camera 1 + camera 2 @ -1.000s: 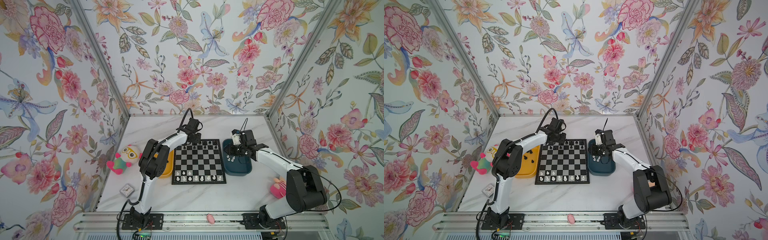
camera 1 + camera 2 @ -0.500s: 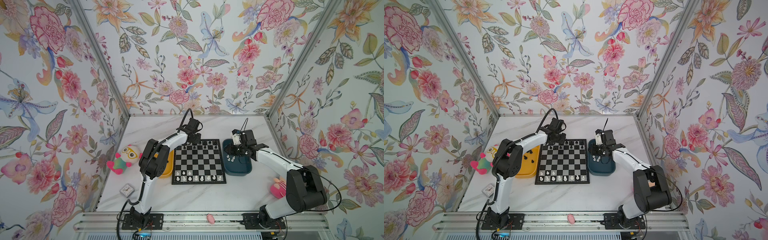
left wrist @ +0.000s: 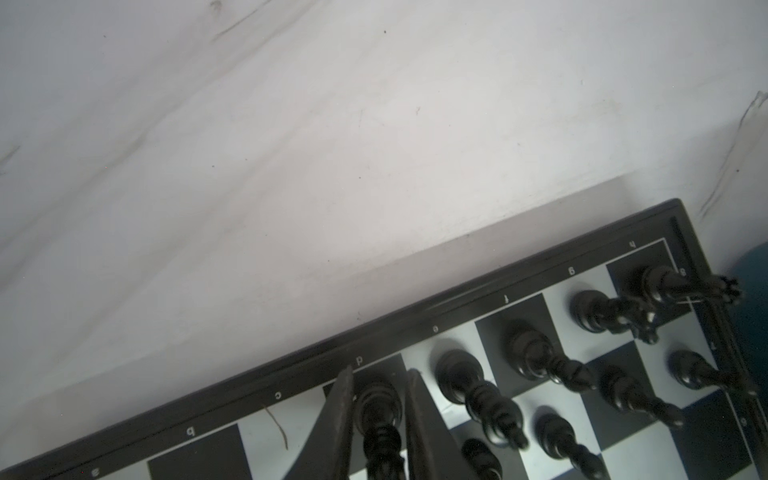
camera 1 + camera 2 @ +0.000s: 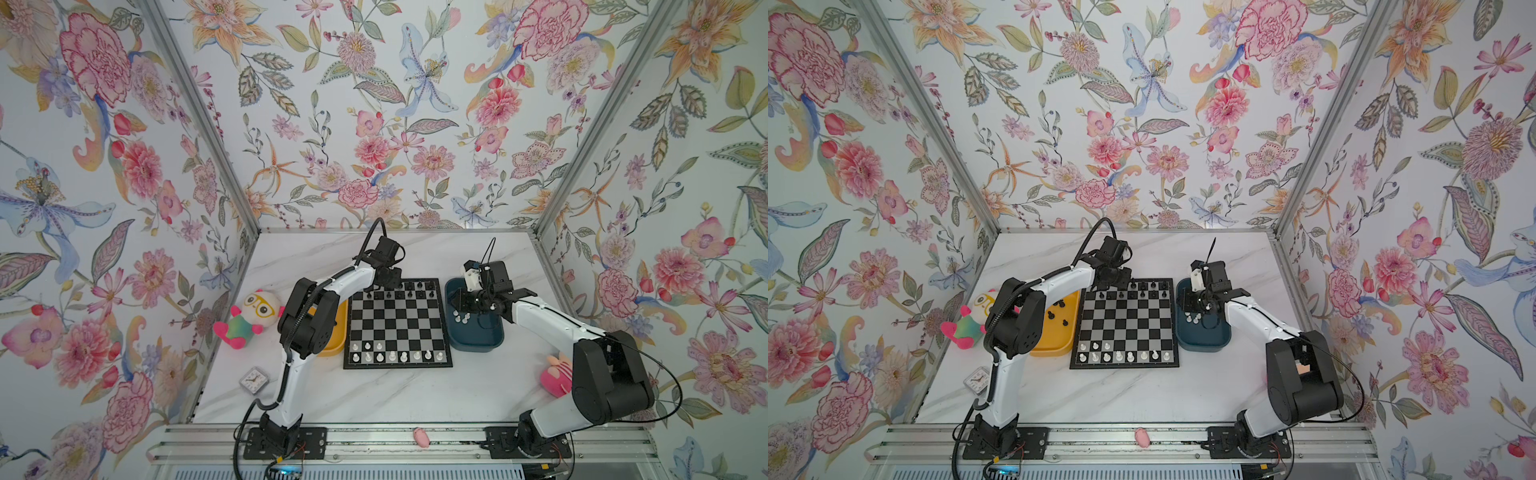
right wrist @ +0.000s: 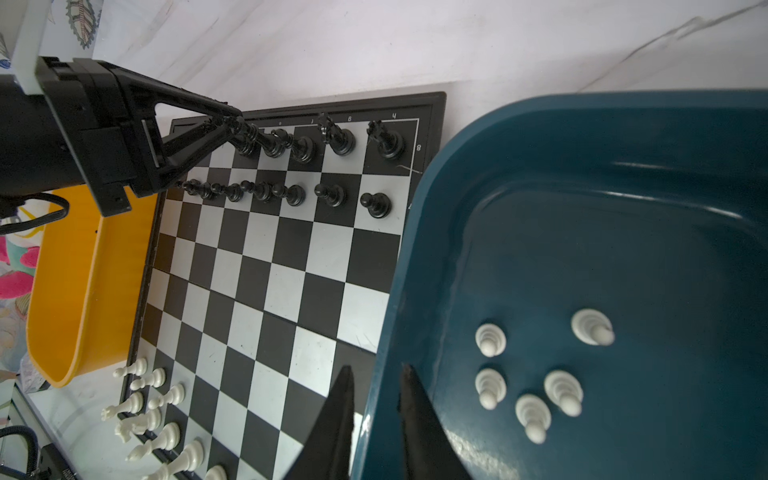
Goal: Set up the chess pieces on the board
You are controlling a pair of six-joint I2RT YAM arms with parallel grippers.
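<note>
- The board (image 4: 395, 322), flat and square, is laid mid-table (image 4: 374, 399) on a white, grey-veined marble-look top. Its glossy black and silver-grey squares are framed by a raised black border.
- Black pieces (image 4: 409, 286), slim turned plastic on round ringed bases, are stood upright in the two rows at the board's 12 o'clock edge. In the left wrist view the back-row squares lettered b and c are seen bare.
- White pieces (image 4: 392, 356) of the same shapes are lined along the 6 o'clock edge.
- The left gripper (image 3: 380, 371) is placed at the 12 o'clock edge, a little toward 11. Its thin, tapered dark fingers are held slightly apart astride a black piece (image 3: 380, 399) on square d, and a sliver of gap is seen on one side.
- The right gripper (image 5: 376, 367) is hung over the 9 o'clock rim of the blue tray (image 4: 478, 343). Its pointed black fingers are parted and nothing is clamped.
- That tray, smooth with rounded corners, is set just beside the board at 3 o'clock. Five white pawns (image 5: 563, 390) with stepped bases and ball heads are stood in it.
- A yellow tray (image 4: 1054, 340) of like shape is set at the board's 9 o'clock, and more black pieces are held in it.
</note>
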